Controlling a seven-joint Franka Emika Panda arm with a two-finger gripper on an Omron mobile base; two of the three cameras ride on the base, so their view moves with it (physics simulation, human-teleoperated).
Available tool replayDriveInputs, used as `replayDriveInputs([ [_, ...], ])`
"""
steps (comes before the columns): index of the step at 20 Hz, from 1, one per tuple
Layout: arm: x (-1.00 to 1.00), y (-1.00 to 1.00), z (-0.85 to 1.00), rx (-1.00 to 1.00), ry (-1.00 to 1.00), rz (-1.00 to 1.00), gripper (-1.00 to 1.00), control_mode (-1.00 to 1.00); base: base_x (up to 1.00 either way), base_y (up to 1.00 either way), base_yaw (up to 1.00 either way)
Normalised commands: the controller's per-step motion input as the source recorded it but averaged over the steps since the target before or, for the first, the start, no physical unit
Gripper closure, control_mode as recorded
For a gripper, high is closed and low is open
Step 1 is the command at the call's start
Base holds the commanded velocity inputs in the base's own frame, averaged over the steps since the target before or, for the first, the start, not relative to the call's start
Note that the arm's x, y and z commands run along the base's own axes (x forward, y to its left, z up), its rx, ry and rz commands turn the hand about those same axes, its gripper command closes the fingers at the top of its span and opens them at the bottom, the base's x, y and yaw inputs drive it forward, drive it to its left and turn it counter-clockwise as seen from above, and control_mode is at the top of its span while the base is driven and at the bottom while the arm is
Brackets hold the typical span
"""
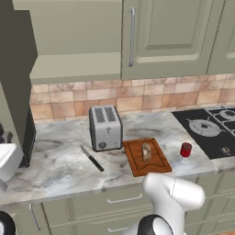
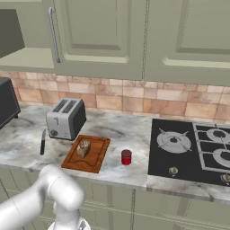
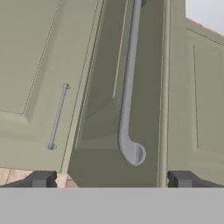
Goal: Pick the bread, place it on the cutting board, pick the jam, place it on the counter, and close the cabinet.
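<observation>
On the counter (image 1: 59, 160) in my left base view, the bread (image 1: 146, 152) stands upright on the cutting board (image 1: 146, 157), which lies just right of the toaster (image 1: 105, 127), while the jam (image 1: 185, 149) sits on the stone between the board and the stovetop (image 1: 209, 129), apart from both. A knife (image 1: 92, 158) lies left of the board. Above, the cabinet (image 1: 151, 36) has its right door shut, its silver handle (image 1: 132, 36) vertical, and to the left of that door the inside is open to view, a dark swung-out door (image 1: 16, 69) at the far left. From my right base view the bread (image 2: 83, 148) again rests on the cutting board (image 2: 86, 154), the jam (image 2: 126, 157) just right of it on the counter (image 2: 126, 130), the toaster (image 2: 66, 119) behind and the stovetop (image 2: 191, 150) to the right. In my hand view my gripper (image 3: 111, 180) is spread wide with nothing between the fingertips (image 3: 40, 179), and it faces a cabinet door's silver handle (image 3: 129, 87) close up, the handle's rounded end lying above the gap between my tips; a second handle (image 3: 58, 116) shows on the panel to the left.
</observation>
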Motion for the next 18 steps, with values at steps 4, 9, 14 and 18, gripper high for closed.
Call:
replayDriveInputs([
  [4, 0.24, 0.01, -0.01, 0.0, -0.02, -0.08, -1.0, -1.0, 0.0, 0.0, 0.0],
  [9, 0.21, -0.02, 0.0, 0.0, -0.02, -0.08, -1.0, -1.0, 0.0, 0.0, 0.0],
  [14, 0.2, -0.24, 0.0, 0.0, -0.02, -0.03, -1.0, -1.0, 0.0, 0.0, 0.0],
  [18, 0.25, -0.35, 0.0, 0.0, -0.02, -0.01, -1.0, -1.0, 0.0, 0.0, 0.0],
])
